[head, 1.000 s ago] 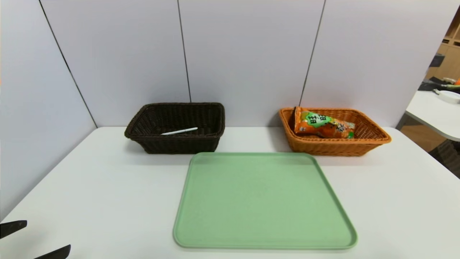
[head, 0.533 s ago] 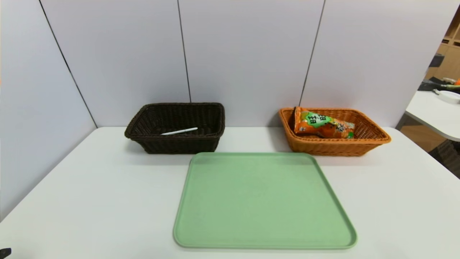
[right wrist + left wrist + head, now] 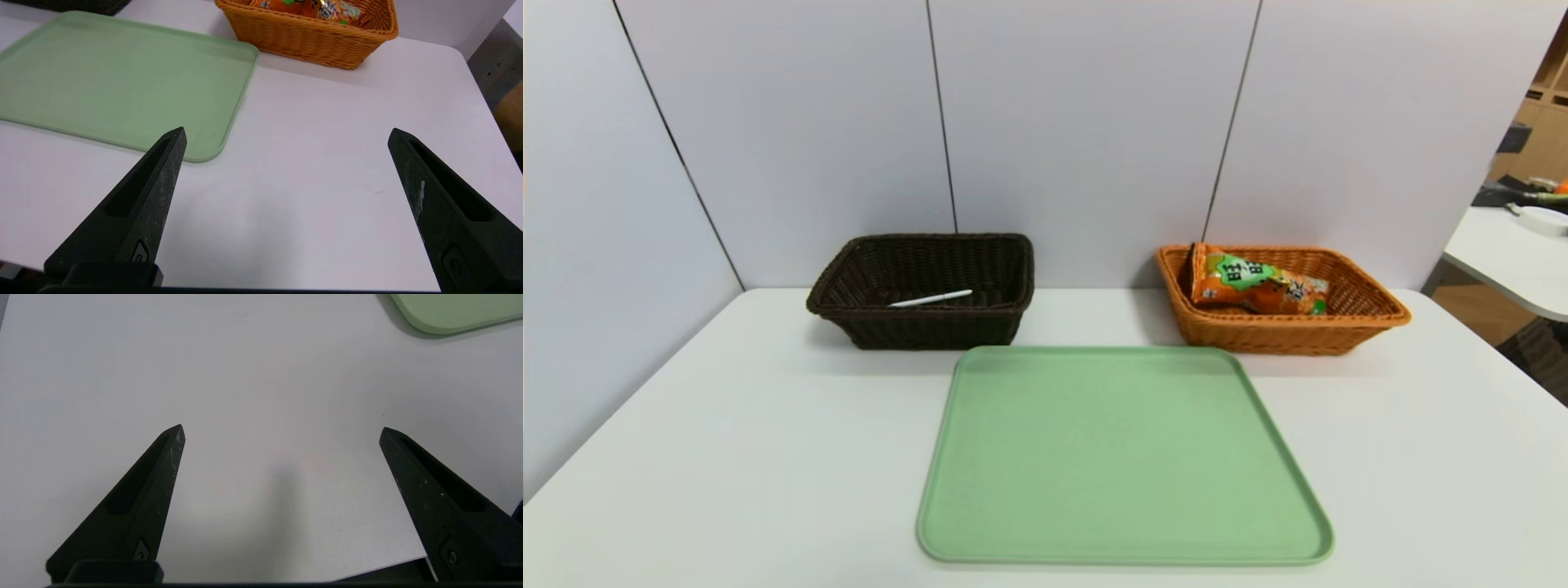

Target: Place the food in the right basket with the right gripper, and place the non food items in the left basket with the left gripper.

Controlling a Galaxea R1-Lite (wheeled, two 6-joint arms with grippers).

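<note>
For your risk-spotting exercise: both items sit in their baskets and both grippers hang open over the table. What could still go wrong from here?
1. The snack bag leans on the orange basket's rim; a bump might tip it out.
2. The left gripper and right gripper, both open, hang near the green tray; a careless sweep could shove it into the dark basket, where the white pen lies.

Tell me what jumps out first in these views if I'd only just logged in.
The large pale green plastic tray lies bare at the middle of the white table. Behind it on the right, the orange-tan wicker basket holds the orange snack bag; on the left, the dark brown wicker basket holds a white pen. The left gripper and right gripper hang open over the table's near side.
</note>
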